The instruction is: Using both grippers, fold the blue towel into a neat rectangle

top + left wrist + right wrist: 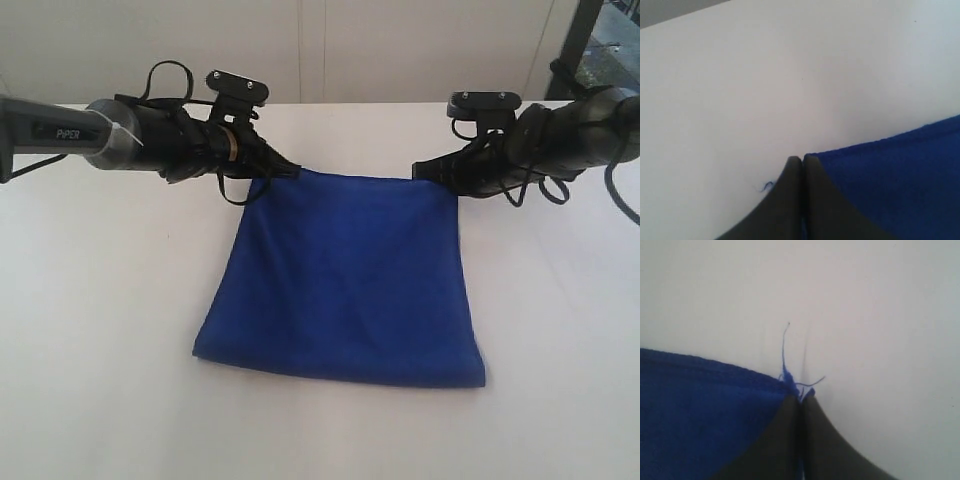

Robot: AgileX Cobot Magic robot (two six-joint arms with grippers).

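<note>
Blue towel lies on white table, far corners pinched by left gripper and right gripper, jaws pressed together on cloth. Your risk: shallow corner bite slips if you pull unevenly, fold skews.

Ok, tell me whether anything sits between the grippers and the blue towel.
Nothing visible does. The black left gripper and black right gripper are each shut on a corner of the royal-blue terry towel, and no other object lies on the white table around it.
</note>
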